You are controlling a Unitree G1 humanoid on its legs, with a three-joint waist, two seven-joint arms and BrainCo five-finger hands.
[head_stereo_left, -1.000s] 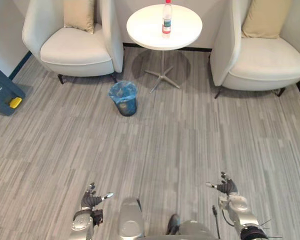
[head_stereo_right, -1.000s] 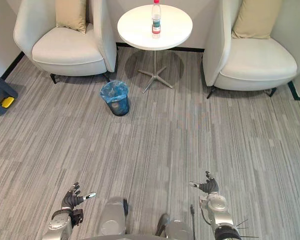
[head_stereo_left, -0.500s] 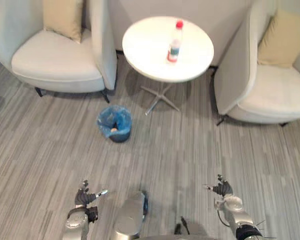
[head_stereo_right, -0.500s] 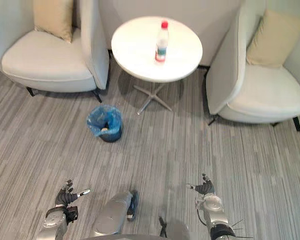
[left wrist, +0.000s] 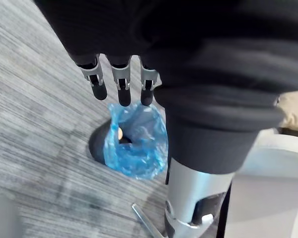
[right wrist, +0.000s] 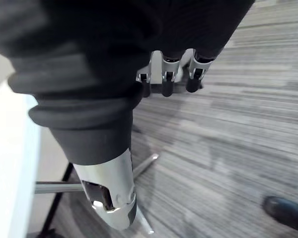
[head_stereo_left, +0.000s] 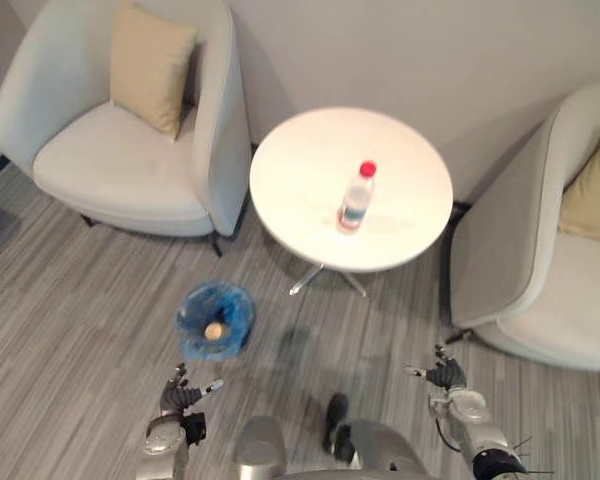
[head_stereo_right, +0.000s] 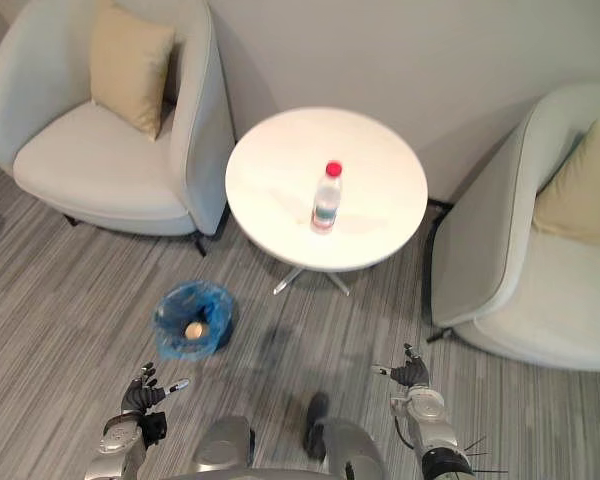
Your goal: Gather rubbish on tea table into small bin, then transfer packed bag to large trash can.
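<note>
A clear plastic bottle [head_stereo_left: 355, 198] with a red cap stands upright near the middle of the round white tea table [head_stereo_left: 300, 190]. On the floor left of the table's foot sits the small bin [head_stereo_left: 216, 320] lined with a blue bag [left wrist: 136, 141]; a small tan piece of rubbish lies inside it. My left hand [head_stereo_left: 178, 395] hangs low, just in front of the bin, fingers relaxed and holding nothing. My right hand [head_stereo_left: 444, 376] hangs low in front of the table's right side, also open and holding nothing.
A white armchair [head_stereo_left: 120, 170] with a tan cushion stands left of the table, its side close to the bin. A second white armchair [head_stereo_left: 540, 290] stands at the right. The table's metal star foot [head_stereo_left: 325, 280] spreads on the grey striped floor.
The camera has moved forward: table, bottle and bin now lie closer and lower in the picture. Both hands stay low and open.
</note>
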